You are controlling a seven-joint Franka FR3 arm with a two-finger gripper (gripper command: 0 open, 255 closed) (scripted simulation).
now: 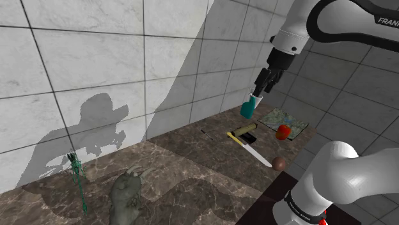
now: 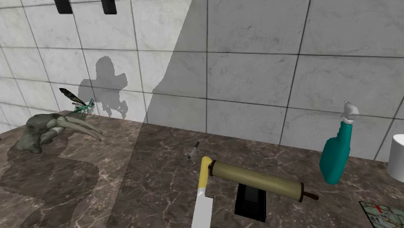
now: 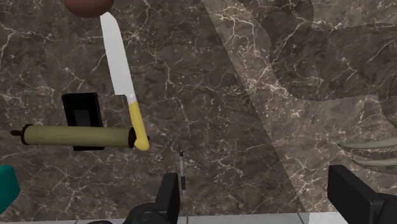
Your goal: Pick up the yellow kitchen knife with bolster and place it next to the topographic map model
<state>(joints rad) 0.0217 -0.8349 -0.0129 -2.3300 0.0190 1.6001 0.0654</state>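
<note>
the open, empty end effector (image 3: 254, 191) hovers; the yellow-handled knife (image 3: 121, 76) lies at its ten o'clock, handle nearest, blade pointing twelve.

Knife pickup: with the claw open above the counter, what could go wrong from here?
The rolling pin appears to touch the yellow handle end of the knife, so the open claw closing there may catch the pin or set it rolling. The brown ball sits at the blade tip; a dragged knife could knock it away.
</note>
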